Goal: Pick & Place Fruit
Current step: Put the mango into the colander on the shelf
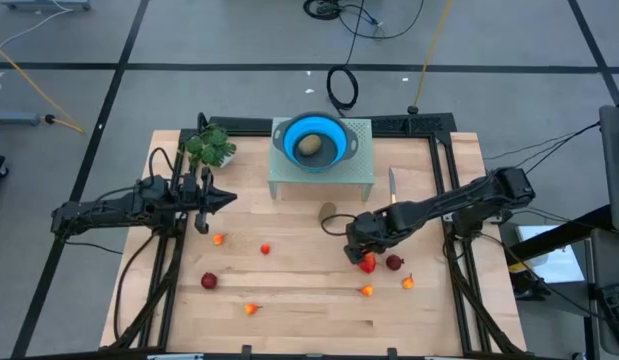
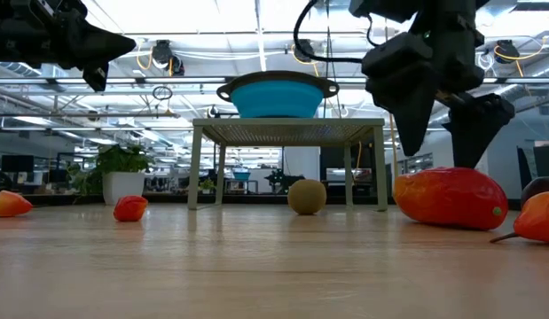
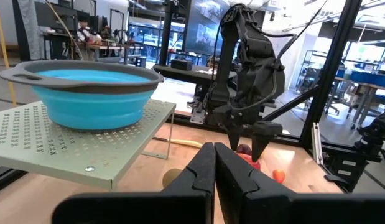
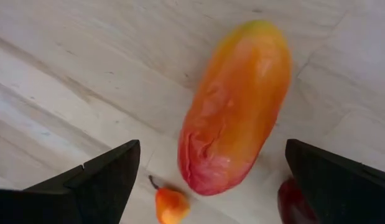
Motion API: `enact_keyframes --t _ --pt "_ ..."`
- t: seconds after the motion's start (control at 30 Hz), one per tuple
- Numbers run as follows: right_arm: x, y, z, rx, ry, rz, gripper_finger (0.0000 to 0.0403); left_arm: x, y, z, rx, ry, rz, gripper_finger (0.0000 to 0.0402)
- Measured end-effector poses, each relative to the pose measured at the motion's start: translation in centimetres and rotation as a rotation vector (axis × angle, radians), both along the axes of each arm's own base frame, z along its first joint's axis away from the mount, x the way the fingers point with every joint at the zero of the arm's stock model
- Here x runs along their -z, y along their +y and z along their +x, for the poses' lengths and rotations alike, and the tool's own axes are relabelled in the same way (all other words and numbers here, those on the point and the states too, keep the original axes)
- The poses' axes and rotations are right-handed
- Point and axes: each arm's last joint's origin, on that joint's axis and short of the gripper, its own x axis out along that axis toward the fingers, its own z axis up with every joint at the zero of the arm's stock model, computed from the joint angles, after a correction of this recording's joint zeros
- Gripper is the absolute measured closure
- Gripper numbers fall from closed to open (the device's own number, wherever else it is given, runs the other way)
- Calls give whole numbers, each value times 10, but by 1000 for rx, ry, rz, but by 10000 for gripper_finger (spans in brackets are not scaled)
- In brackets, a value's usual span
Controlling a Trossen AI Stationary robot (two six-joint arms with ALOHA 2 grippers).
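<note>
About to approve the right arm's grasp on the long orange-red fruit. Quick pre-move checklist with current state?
1. Right gripper open: ok, jaws stand wide.
2. Long orange-red fruit between the jaws: ok, the right wrist view shows it centred in the gap, lying flat on the table.
3. Neighbours clear of the jaws: not ok, a tiny orange-red piece and a dark red fruit lie close to the fruit's near end.
4. Blue bowl ready on its rack: ok, one brown oval already inside.
5. Left gripper out of the way: ok, shut, at the table's left side.
6. Height above the fruit: cannot tell.
</note>
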Motion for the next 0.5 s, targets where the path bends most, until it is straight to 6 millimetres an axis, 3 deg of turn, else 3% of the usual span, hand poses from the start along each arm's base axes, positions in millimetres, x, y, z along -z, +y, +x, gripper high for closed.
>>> enact_keyframes --t 0.5 --pt "35 3 12 -34 98 2 8 -1 0 0 0 -6 0 394"
